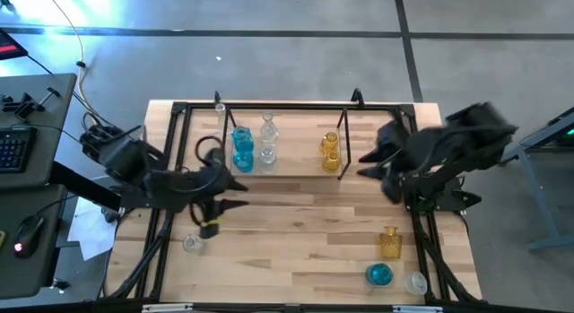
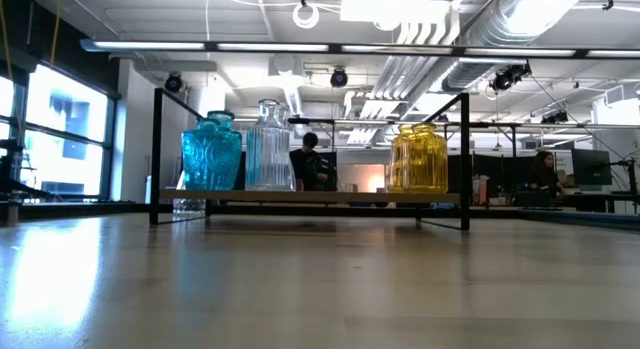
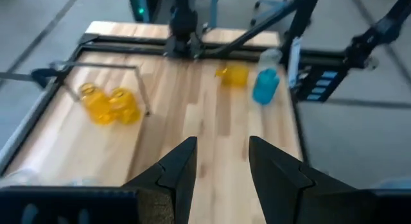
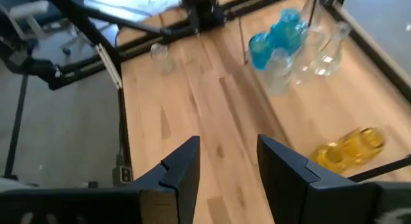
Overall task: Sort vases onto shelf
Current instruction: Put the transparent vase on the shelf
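Both the left claw (image 1: 235,195) and the right claw (image 1: 366,163) hang released and empty over the worktop (image 1: 296,232). The shelf (image 1: 287,166) holds blue vases (image 1: 242,148), clear vases (image 1: 267,141) and yellow vases (image 1: 330,150). A yellow bottle (image 1: 389,242) lies on its side, and a blue vase (image 1: 379,274) and a clear one (image 1: 415,282) stand near the right corner; another clear vase (image 1: 192,244) stands left.

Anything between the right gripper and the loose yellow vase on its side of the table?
Nothing visible. The right gripper hangs open and empty beside the shelf. The yellow vase lies on bare table nearer the front edge, with a blue vase and a clear vase in front of it.

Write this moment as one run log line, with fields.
shelf: blue, clear, yellow vases on it | left claw: open, empty | right claw: open, empty | loose: yellow vase
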